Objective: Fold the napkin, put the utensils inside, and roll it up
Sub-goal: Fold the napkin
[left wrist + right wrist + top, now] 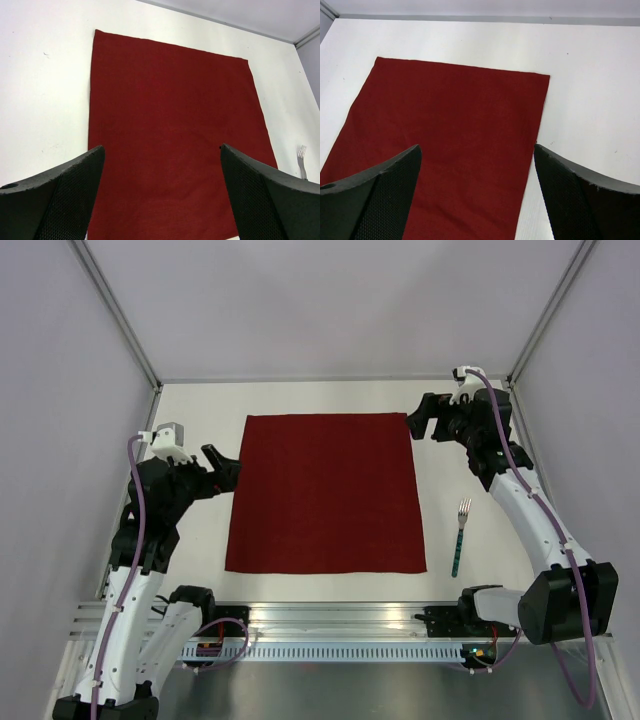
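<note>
Napkin (325, 495) lies flat, unfolded; fork (460, 537) near its right edge.

No text, label, brand, number or sign is showing legibly in any of the three views.
</note>
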You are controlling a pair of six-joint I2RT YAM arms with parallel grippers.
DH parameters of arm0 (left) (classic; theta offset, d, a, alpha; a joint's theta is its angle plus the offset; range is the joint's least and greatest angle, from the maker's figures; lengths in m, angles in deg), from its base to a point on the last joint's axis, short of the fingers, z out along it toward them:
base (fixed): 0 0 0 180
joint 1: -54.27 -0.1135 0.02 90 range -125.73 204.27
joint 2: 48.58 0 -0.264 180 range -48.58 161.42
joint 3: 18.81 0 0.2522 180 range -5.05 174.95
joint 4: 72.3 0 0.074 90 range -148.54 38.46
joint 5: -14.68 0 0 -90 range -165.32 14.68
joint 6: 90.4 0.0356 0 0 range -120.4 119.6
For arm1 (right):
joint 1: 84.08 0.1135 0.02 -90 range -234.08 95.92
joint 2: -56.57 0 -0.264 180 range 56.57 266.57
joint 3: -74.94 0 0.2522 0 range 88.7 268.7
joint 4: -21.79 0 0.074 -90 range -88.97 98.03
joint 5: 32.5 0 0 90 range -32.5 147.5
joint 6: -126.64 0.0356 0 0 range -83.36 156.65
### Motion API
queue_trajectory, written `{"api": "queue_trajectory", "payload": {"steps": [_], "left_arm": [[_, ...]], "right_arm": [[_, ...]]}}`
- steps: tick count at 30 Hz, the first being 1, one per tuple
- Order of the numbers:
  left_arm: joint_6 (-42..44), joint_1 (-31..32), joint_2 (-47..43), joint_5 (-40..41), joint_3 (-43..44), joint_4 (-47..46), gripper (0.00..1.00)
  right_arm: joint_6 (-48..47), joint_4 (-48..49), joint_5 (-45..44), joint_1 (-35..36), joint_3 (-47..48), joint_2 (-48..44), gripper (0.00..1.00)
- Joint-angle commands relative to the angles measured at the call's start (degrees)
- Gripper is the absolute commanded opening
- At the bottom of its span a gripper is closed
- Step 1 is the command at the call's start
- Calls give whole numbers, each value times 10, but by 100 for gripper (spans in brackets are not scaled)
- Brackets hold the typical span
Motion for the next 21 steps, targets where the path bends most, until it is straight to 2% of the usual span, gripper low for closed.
{"api": "queue_trajectory", "payload": {"steps": [1,10,13,15,16,17,19,21], "left_arm": [[2,-2,-4,-16,0,-5,100],[2,-2,3,-34,10,-19,100],[-9,-3,15,-40,68,-3,100],[-14,-2,19,-31,107,4,100],[-16,-2,22,-25,153,19,100],[-16,-2,35,-9,178,29,100],[-13,-2,54,9,253,65,100],[-13,-3,58,30,290,79,100]], "right_arm": [[-5,11,4,0,-9,-7,98],[-33,1,40,16,-11,-3,98],[-41,-11,16,85,4,11,93],[-57,-32,-26,173,27,38,90],[-76,-37,-66,204,33,48,89],[-81,-38,-82,268,41,71,89],[-90,-43,-109,345,58,114,86],[-96,-48,-117,391,75,148,81]]}}
